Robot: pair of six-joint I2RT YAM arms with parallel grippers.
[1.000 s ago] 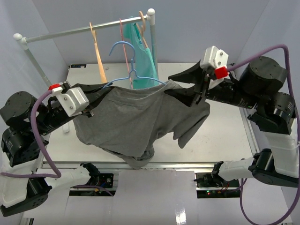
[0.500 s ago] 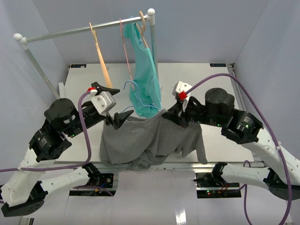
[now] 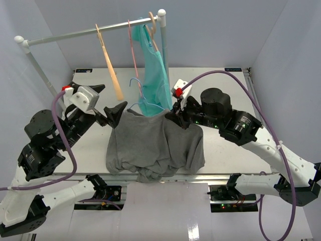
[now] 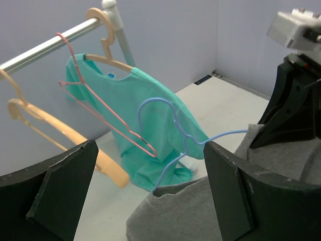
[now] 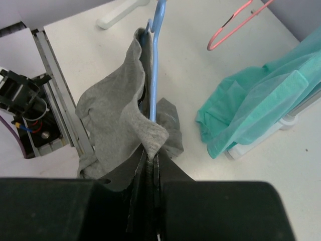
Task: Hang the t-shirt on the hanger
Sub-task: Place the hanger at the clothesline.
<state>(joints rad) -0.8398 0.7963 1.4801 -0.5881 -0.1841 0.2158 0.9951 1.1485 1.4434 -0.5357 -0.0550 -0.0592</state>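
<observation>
The left gripper (image 3: 108, 99), clamped on the t-shirt (image 3: 155, 145) a second ago, now stands wide apart and clear of the cloth. The right gripper (image 3: 174, 113) has tightened onto the other shoulder and come down closer to the table. The t-shirt, no longer stretched between them, sags narrower. The hanger (image 4: 183, 140) sits lower.

A robot lab cell: plain walls (image 3: 210, 30), white table (image 3: 228, 148), clothes rail (image 3: 75, 34).
</observation>
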